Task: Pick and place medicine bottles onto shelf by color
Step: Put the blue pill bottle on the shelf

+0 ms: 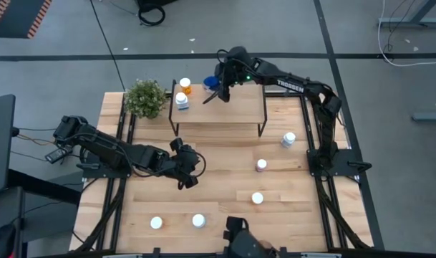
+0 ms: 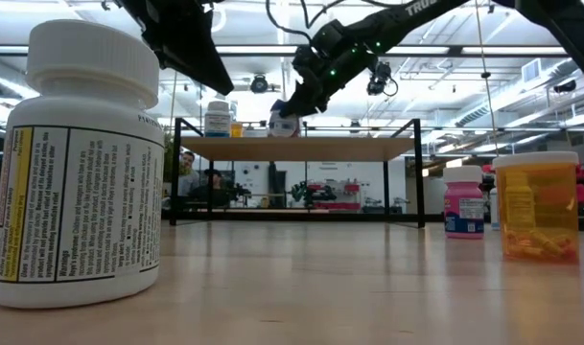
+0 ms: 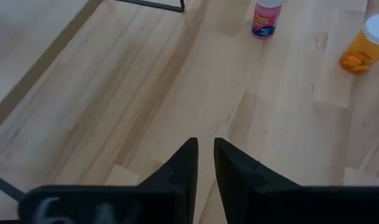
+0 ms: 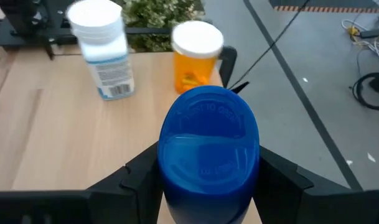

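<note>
The right gripper (image 1: 219, 84) sits at the upper centre of the high view, over the back edge of the shelf (image 1: 235, 115), its fingers clamped on either side of the blue-lidded bottle (image 4: 208, 143). In the right wrist view the lid faces the camera between the two fingers, so the bottle's long axis seems to run up toward the wrist, upright over the board. Just beyond it, toward the shelf's upper-left corner in the high view, stand the orange bottle (image 4: 196, 57) and the bluish-white bottle (image 4: 104, 55), side by side and apart from the held one. Whether the blue-lidded bottle's base already touches the board is hidden.

The left gripper (image 1: 188, 170) hangs over bare tabletop at the middle left of the high view, fingers nearly together and holding nothing. Ahead of it lie the pink bottle (image 3: 266, 18) and another orange bottle (image 3: 364, 45).
</note>
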### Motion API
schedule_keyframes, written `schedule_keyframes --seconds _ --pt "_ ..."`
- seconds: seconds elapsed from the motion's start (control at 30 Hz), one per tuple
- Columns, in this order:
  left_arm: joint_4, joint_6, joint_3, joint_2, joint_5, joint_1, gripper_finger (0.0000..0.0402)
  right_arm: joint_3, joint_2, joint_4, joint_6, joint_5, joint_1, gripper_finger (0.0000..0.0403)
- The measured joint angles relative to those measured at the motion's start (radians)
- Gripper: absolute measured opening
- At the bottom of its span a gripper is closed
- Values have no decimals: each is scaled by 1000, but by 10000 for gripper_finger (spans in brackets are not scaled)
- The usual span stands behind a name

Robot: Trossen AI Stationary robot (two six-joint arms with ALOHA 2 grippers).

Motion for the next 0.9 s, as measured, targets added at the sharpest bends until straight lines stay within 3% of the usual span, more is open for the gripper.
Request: schedule_keyframes --seconds 0.53,0.9 --pt "14 0 0 0 0 0 55 0 32 8 23 -36 -7 209" --pt "14 -5 0 0 0 0 44 0 32 21 28 -34 -7 271"
